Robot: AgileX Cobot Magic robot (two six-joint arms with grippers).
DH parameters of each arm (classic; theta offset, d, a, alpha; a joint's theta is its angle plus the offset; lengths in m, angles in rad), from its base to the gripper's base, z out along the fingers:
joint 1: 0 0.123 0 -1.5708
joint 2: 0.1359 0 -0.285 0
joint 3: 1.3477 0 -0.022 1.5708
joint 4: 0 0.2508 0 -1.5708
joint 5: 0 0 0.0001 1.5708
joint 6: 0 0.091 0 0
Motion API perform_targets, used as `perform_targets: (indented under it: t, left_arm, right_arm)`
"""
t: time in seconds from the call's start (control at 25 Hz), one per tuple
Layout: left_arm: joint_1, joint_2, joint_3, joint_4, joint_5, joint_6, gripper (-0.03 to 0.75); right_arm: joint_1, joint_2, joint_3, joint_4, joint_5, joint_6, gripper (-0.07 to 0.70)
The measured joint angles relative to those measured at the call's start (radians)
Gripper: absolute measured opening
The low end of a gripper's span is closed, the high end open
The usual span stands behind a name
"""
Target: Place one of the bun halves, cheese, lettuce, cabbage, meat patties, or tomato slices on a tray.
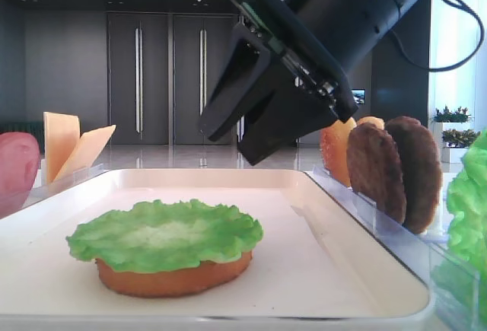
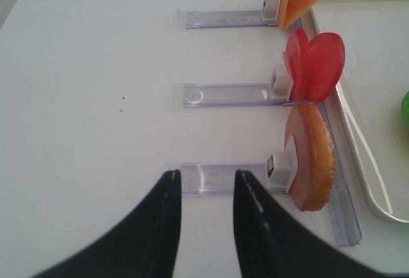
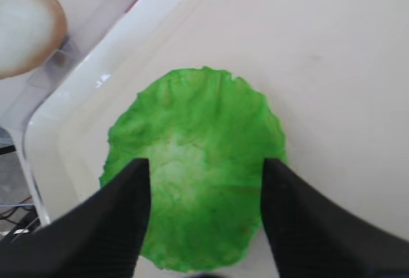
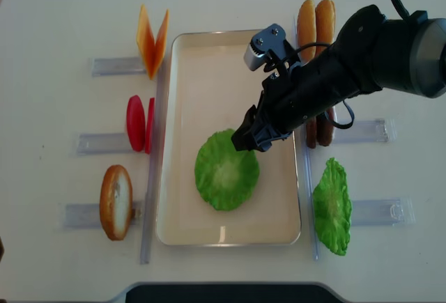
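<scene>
Our right gripper (image 3: 204,220) hangs with fingers spread, empty, above the frilly bright-green lettuce leaf (image 4: 226,171), which lies on a golden bun half (image 1: 173,276) in the cream rectangular tray (image 4: 279,230). Release looks done; next, lift clear. Our left gripper's (image 2: 206,227) fingers sit close together.

One tray (image 4: 174,198), frame centre. Two lettuce leaves: one (image 4: 226,171) on tray atop one bun half (image 1: 173,276), another (image 4: 332,205) lower right. Two cheese slices (image 4: 152,40) upper left. Two tomato slices (image 4: 139,123) left. Two meat patties (image 1: 396,171) right.
</scene>
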Motion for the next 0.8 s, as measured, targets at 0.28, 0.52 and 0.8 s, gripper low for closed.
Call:
perform_targets:
  t: [0.28, 0.52, 0.8]
  left_arm:
    - [0.000, 0.000, 0.000, 0.000, 0.000, 0.000, 0.219]
    - [0.000, 0.000, 0.000, 0.000, 0.000, 0.000, 0.219]
    - [0.000, 0.000, 0.000, 0.000, 0.000, 0.000, 0.219]
  right_arm:
    - [0.000, -0.099, 0.000, -0.189, -0.069, 0.124, 0.410]
    - [0.000, -0.198, 0.000, -0.378, -0.023, 0.341, 0.410]
    - [-0.042, -0.311, 0.000, -0.827, 0.175, 0.839, 0.384]
